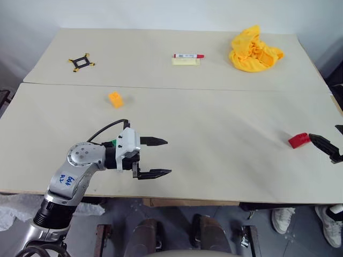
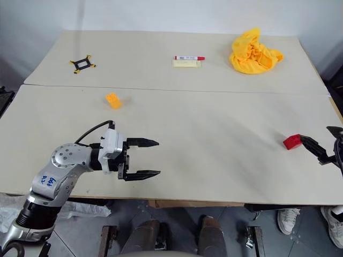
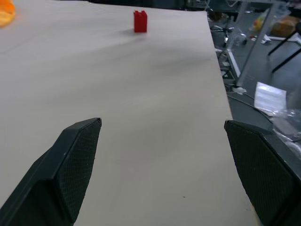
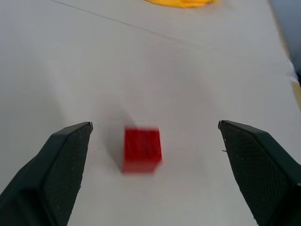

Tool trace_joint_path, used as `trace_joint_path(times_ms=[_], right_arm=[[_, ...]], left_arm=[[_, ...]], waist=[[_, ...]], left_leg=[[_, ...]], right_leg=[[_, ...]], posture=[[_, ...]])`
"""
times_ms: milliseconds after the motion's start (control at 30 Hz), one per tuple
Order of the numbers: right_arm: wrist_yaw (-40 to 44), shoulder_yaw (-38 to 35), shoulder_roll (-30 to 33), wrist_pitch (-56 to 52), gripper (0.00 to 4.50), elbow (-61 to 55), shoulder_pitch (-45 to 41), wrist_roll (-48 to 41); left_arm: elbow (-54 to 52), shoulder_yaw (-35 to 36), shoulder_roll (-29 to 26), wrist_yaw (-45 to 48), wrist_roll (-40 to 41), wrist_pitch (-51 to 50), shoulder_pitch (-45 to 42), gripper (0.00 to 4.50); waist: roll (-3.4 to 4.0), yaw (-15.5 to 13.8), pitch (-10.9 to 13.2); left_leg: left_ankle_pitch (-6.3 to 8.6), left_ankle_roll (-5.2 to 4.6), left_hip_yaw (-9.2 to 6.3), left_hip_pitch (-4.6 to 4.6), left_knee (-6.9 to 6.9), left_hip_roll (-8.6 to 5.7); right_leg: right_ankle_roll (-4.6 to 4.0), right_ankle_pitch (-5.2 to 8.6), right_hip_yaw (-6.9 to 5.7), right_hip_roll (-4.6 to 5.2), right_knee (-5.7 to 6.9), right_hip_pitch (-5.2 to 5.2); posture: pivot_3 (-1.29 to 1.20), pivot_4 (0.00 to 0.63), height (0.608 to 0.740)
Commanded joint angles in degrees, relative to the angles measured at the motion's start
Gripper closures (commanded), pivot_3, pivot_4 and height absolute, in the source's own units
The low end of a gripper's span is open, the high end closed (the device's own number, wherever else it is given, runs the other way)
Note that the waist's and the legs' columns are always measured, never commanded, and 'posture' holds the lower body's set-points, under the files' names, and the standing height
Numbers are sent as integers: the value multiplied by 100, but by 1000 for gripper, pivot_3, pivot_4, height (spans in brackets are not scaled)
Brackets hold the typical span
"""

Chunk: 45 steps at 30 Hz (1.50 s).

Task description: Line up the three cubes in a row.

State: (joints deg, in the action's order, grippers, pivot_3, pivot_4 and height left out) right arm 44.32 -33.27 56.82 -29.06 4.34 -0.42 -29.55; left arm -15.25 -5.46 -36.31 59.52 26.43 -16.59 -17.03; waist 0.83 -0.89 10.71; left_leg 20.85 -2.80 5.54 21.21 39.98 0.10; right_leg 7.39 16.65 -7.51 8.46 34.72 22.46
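Matte beige table (image 1: 214,123), studded, perhaps glossy red brick (image 4: 142,149)

The pale beige desk (image 1: 214,123) looks smooth and matt. The small red plastic brick (image 4: 142,149) is slightly glossy. The crumpled yellow cloth (image 1: 254,51) is soft. Black end effector fingers (image 3: 75,165) carry finely textured pads.

You are looking down on a pale beige counter (image 1: 214,134), its two boards meeting at a seam that runs across it, set against a plain white wall (image 1: 161,13), with grey floor (image 1: 182,214) below its near edge, under even, soft light.
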Motion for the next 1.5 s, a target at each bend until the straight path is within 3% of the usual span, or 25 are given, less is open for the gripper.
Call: trace_joint_path(times_ms=[33, 367, 467, 700, 800, 867, 967, 1100, 1300, 1500], right_arm=[[-27, 465, 201, -412, 0, 292, -339, 245], [87, 1424, 283, -178, 0, 1523, -1372, 1068], [142, 1529, 222, -63, 607, 1709, -1511, 1154], [412, 1751, 200, 142, 2967, 1888, -1694, 1268], [484, 1890, 246, 403, 2987, 1885, -1803, 1449], [1029, 2082, 206, 340, 2987, 1323, -2095, 1174], [2303, 2939, 66, 191, 2987, 279, -2868, 810], [2884, 4018, -387, 53, 2987, 79, -3797, 1115], [3090, 4988, -1333, 759, 2987, 971, -4709, 1865], [3242, 5326, -1901, 1675, 2987, 2082, -5108, 2402]], left_arm=[[-103, 82, 87, -8, -57, 265, 22, 51], [-224, 135, 73, -15, -106, 420, 290, 51], [-204, 177, 41, 2, -117, 443, 308, 0], [-60, 291, -90, 68, -145, 560, 261, 0], [-14, 350, -142, 80, -141, 621, 260, 0], [1, 632, -196, 72, -5, 651, 333, 0], [71, 979, -324, 250, 153, 737, 543, 0], [21, 1043, -343, 259, 176, 661, 682, 0], [-167, 1108, -346, 113, 162, 547, 816, 0], [-402, 1219, -391, -15, 184, 408, 978, 0]], waist=[[0, -52, 0], [1, -41, 1], [2, -40, 1], [1, -37, 1], [2, -35, 1], [3, -15, 2], [17, 146, 8], [9, 159, 7], [0, 31, 13], [-2, 98, 14]], left_leg=[[0, 0, 0, 3, 0, -4], [-2, -5, 4, 7, 4, -14], [-2, -5, 4, 7, 3, -13], [-2, -5, 4, 7, 4, -12], [-3, -5, 4, 7, 4, -11], [-3, -5, 4, 7, 4, -11], [-3, -2, 10, 3, 3, 0], [-4, 13, -2, 2, 0, 13], [-5, 10, -18, 17, 8, -11], [-4, 9, -23, 19, 5, -14]], right_leg=[[0, 0, -2, 3, -2, 0], [8, -4, -3, 8, -4, -1], [8, -4, -3, 8, -4, 0], [8, -4, -2, 8, -5, -1], [9, -4, -3, 7, -5, -1], [9, -4, -2, 7, -5, -1], [8, -4, 2, 1, -3, 3], [-2, 2, -10, -9, 1, 5], [-1, 1, -16, 10, 2, 5], [0, 0, -22, 8, 1, 5]], posture=[[0, 150, 740], [0, 150, 740], [0, 150, 740], [0, 150, 740], [0, 150, 740], [0, 150, 740], [0, 150, 740], [0, 150, 740], [0, 150, 740], [0, 150, 740]])
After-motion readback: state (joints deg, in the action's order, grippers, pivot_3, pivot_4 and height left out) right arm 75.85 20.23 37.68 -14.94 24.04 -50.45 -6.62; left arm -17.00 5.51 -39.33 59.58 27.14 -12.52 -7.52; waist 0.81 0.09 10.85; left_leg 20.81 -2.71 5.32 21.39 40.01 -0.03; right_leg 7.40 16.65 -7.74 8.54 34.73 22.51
